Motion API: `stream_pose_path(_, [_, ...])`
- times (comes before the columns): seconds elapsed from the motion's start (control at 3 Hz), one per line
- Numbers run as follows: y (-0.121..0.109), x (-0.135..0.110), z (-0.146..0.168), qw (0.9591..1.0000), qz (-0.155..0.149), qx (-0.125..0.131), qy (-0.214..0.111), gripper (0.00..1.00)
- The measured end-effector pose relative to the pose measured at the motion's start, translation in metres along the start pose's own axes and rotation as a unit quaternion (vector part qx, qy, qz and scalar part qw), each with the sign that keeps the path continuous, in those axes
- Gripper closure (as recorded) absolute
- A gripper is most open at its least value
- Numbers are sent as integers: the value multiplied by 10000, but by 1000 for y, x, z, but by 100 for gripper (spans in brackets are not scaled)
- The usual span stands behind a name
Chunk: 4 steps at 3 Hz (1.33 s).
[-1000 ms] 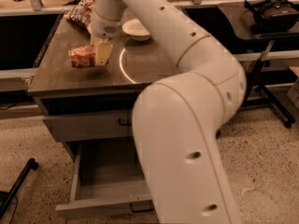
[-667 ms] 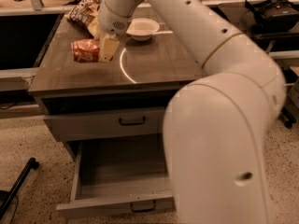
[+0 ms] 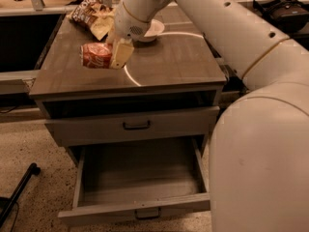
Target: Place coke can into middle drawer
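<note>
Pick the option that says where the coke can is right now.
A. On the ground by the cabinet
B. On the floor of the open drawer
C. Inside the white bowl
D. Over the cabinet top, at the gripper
D: the coke can is on its side over the cabinet top, right against the gripper, while the middle drawer below stands open without it.

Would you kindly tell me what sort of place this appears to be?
Probably an office or lab: the tool at a coke can atop a grey cabinet, middle drawer open, speckled hard floor.
</note>
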<state>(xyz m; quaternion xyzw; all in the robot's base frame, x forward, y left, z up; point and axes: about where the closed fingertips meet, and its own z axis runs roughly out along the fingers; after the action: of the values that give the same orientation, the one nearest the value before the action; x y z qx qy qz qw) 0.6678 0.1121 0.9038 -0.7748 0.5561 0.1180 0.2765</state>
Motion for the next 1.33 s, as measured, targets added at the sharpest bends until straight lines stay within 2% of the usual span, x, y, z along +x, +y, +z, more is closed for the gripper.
stream_pose_path(0.33, [17, -2, 9, 9999, 90, -105, 3, 100])
stream_pose_path(0.67, [49, -10, 10, 9994, 295, -166, -63, 100])
stream_pose_path(1.0, [96, -12, 11, 9979, 603, -242, -27, 100])
stream_pose_path(1.33, [136, -11, 21, 9944, 1009, -309, -42, 100])
